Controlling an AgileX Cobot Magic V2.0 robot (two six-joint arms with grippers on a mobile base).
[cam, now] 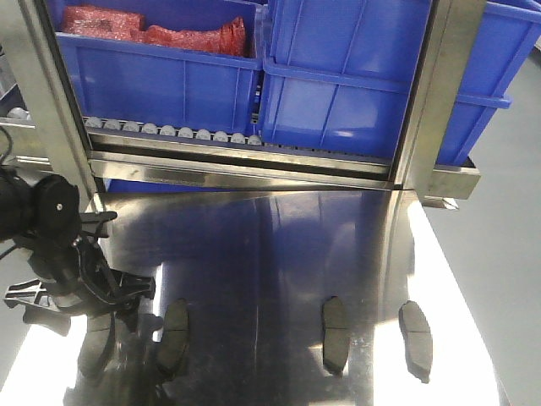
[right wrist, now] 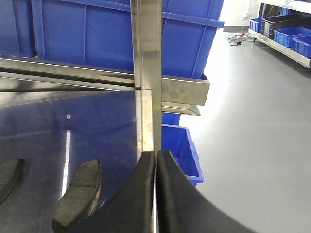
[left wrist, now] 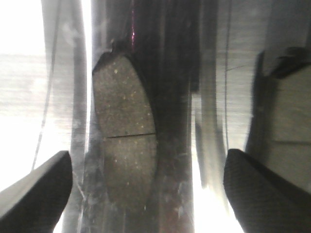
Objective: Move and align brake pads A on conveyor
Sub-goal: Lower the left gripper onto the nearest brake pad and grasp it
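The left gripper (left wrist: 146, 160) is hovering wide open, holding nothing, with the end pad of the brake pads A (left wrist: 124, 136) lying between its fingers, so this is looking like the approach to a pick. All four pads are lying in a row on the shiny conveyor in front of the roller rack (cam: 169, 131). The pad is flat, grainy dark grey, gently curved and grooved across its middle, so the next move is calling for a straight descent and a pinch across its narrow width. The right gripper (right wrist: 156, 160) is sitting pressed closed and empty before the rack's right post.
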